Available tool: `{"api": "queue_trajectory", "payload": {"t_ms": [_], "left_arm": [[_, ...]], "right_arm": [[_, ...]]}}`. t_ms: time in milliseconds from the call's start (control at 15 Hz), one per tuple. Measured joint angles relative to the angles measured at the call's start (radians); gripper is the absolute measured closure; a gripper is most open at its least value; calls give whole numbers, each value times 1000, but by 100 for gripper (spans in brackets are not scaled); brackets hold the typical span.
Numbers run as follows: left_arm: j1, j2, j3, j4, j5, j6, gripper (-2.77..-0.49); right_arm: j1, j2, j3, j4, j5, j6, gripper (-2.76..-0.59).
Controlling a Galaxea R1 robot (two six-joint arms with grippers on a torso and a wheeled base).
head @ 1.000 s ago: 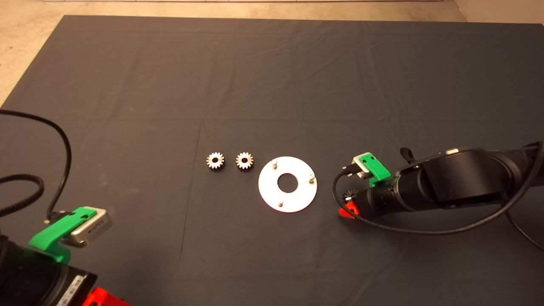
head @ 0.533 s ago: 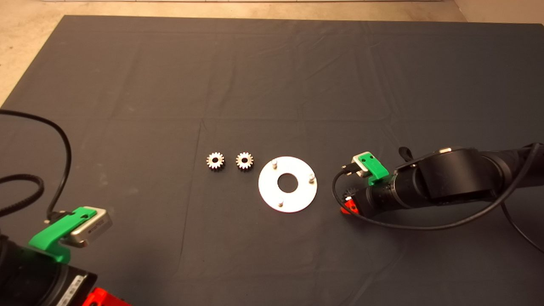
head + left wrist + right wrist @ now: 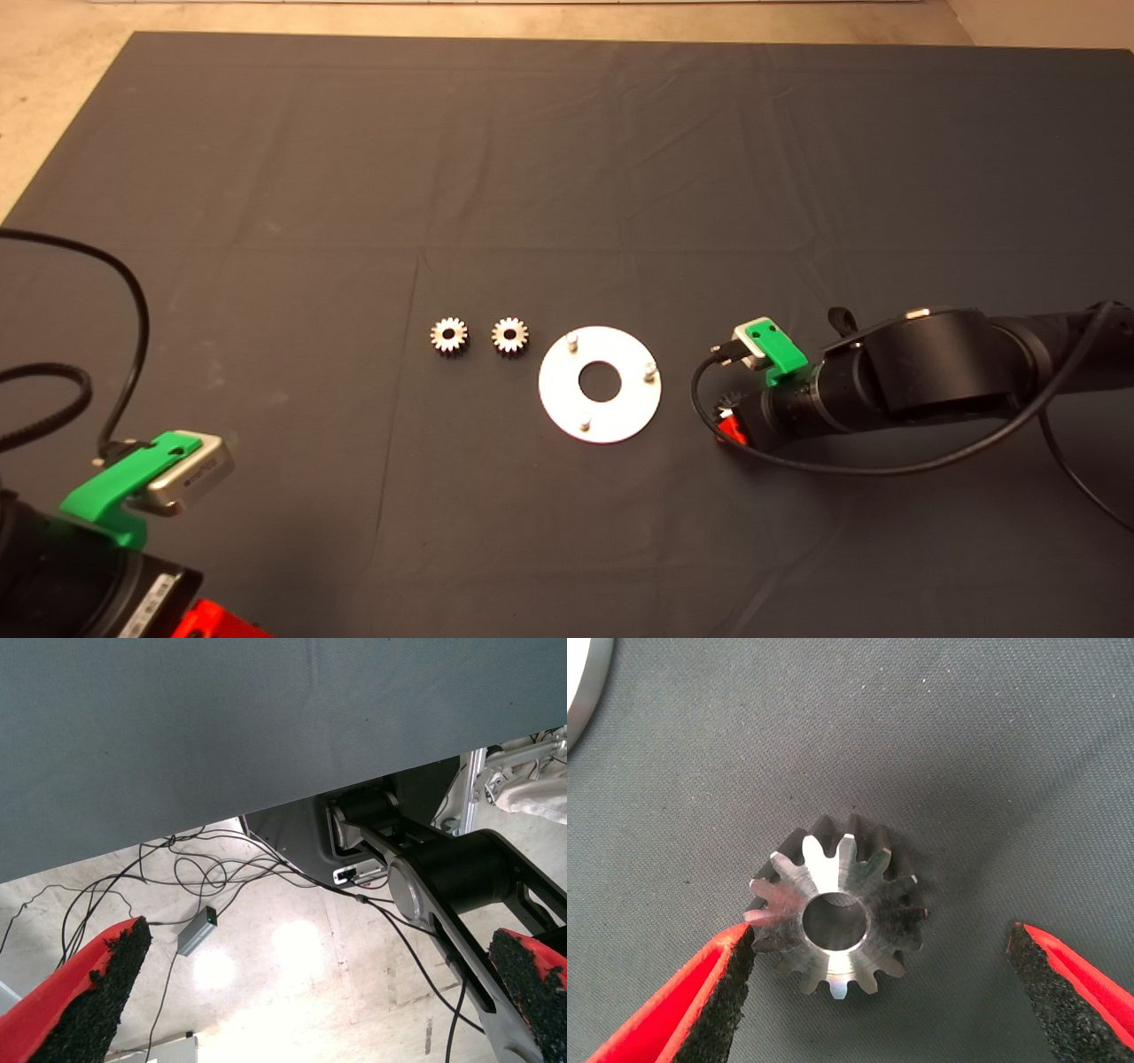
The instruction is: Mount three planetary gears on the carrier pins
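Right pincer [image 3: 877, 992]: low over the mat [image 3: 567, 177], just beside the plate's edge on the side away from the two loose gears; fingers part open, nothing gripped.
Third gear [image 3: 837, 917]: flat on the mat between the right pincer's pads; one pad [image 3: 718, 992] is touching or nearly touching its teeth, the other pad [image 3: 1063, 992] stands clear of it. In the head view only a few of its teeth [image 3: 728, 403] show beside the wrist.
Plate [image 3: 567, 408]: round, silvery-white, flat on the mat, next to the right pincer; its rim shows at the corner of the right wrist view [image 3: 585, 682].
Pins: three short studs upright on the plate, all bare; one [image 3: 649, 372] on the side nearest the right pincer, one [image 3: 572, 340] and one [image 3: 585, 425] farther from it.
Other gears: two lie flat side by side on the mat beyond the plate from the right pincer; the nearer [image 3: 509, 336] just beside the plate, the farther [image 3: 449, 336] next to it, not touching.
Left pincer [image 3: 301, 992]: parked at the counter's near left corner, well apart from all the parts; fingers spread, empty. Its camera shows the mat's edge, the floor, cables and a dark machine base.
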Motion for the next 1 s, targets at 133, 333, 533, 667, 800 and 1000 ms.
{"api": "queue_trajectory", "payload": {"t_ms": [133, 333, 533, 667, 800, 1000], "left_arm": [[0, 0, 0, 0, 0, 0, -277], [0, 0, 0, 0, 0, 0, -277], [0, 0, 0, 0, 0, 0, -277], [0, 0, 0, 0, 0, 0, -277], [0, 0, 0, 0, 0, 0, -277], [0, 0, 0, 0, 0, 0, -277]], "right_arm": [[0, 0, 0, 0, 0, 0, -194], [0, 8, 0, 0, -1, 0, -193], [0, 11, -1, 0, 0, 0, -180], [0, 14, -1, -1, -1, 0, -180], [0, 24, -1, -11, 0, 0, -168], [0, 27, -2, -29, 0, 0, -167]]}}
